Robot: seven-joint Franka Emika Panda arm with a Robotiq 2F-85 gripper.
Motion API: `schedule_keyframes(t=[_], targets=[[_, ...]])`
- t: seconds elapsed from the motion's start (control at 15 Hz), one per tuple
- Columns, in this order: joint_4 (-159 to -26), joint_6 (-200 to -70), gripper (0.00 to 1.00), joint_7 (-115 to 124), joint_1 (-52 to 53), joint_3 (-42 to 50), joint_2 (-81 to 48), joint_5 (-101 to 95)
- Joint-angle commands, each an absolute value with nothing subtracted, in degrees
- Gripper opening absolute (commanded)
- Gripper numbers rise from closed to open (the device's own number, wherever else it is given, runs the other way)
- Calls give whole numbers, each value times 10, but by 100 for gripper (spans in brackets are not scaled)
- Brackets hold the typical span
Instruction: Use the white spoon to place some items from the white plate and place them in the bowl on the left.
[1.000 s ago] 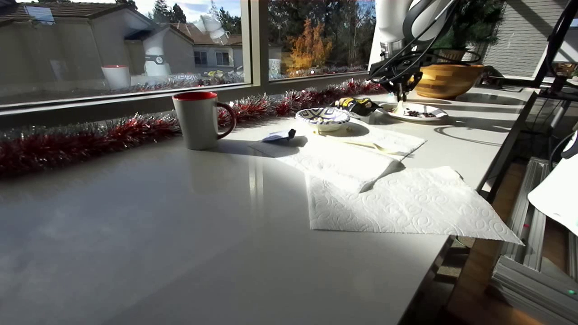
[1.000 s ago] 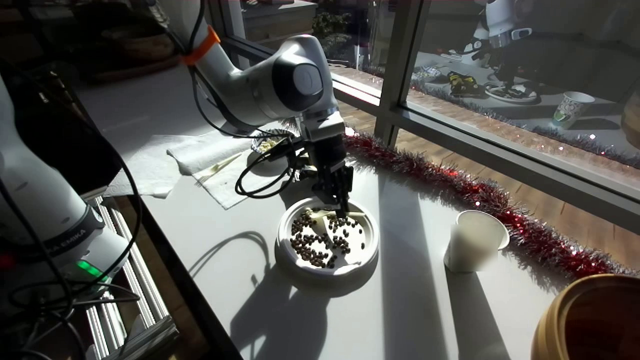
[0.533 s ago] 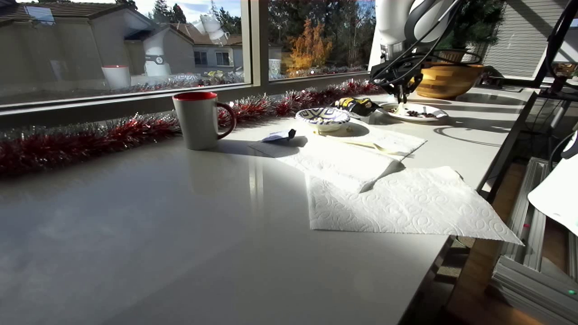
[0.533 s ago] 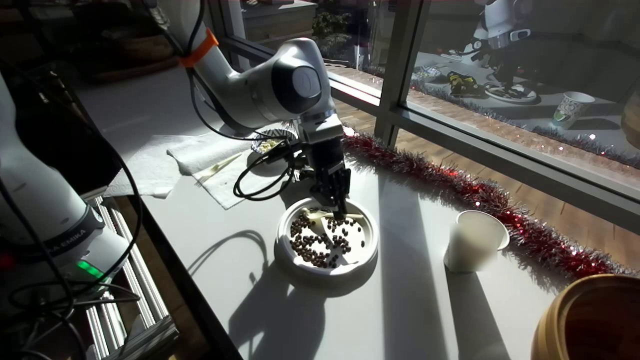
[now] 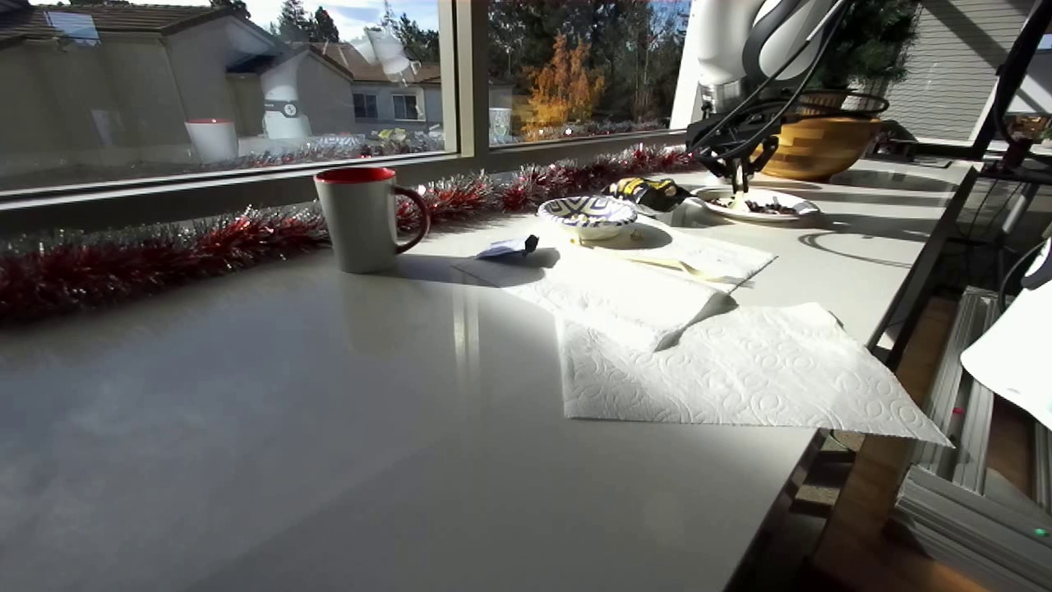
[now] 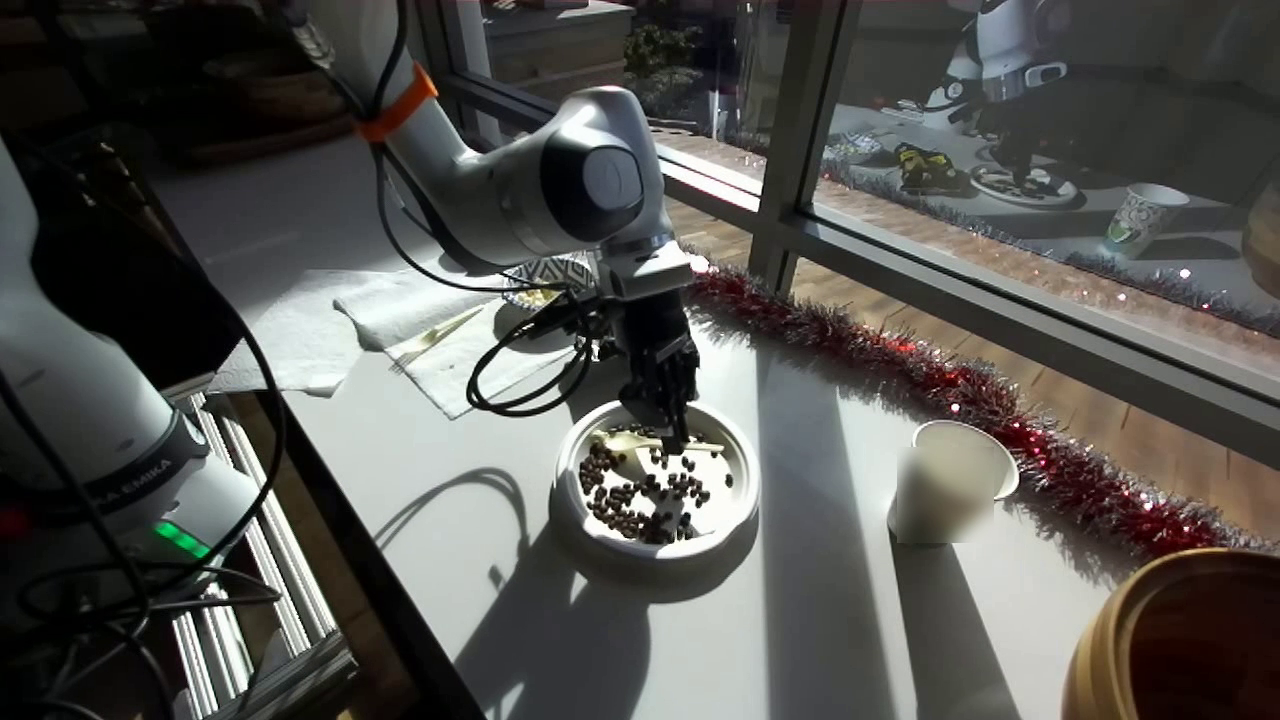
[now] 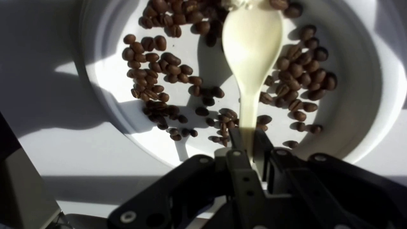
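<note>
My gripper (image 7: 250, 136) is shut on the handle of the pale white spoon (image 7: 252, 54), low over the white plate (image 7: 392, 98). The spoon lies over the plate among dark brown beans (image 7: 143, 63). Its hollow shows no beans; a whitish clump and a bean are at its tip, at the top edge of the wrist view. In both exterior views the gripper (image 6: 676, 445) (image 5: 740, 184) points down into the plate (image 6: 660, 550) (image 5: 809, 215). The patterned bowl (image 5: 588, 214) stands apart on a napkin and holds pale bits; the arm's cables partly hide the bowl (image 6: 560, 270).
A pale fork (image 6: 435, 335) lies on the paper napkins (image 5: 625, 296). A black and yellow packet (image 5: 649, 193) is between bowl and plate. A red-rimmed mug (image 5: 357, 218), a paper cup (image 6: 950, 485) and a wooden bowl (image 6: 1110, 640) stand about. Red tinsel (image 6: 880, 345) runs along the window.
My gripper has moved with the spoon a little away from the patterned bowl, across the plate. Some beans have shifted, and the plate has slid slightly the same way.
</note>
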State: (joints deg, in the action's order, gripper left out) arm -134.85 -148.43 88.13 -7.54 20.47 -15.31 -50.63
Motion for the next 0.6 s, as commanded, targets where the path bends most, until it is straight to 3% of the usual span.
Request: schedule_keyframes(t=[0.0,0.53], targets=[[-1364,-1503,3,875,-87,206,-134,-534],[-1383,-1554,3,901,-94,208,-91,-692]])
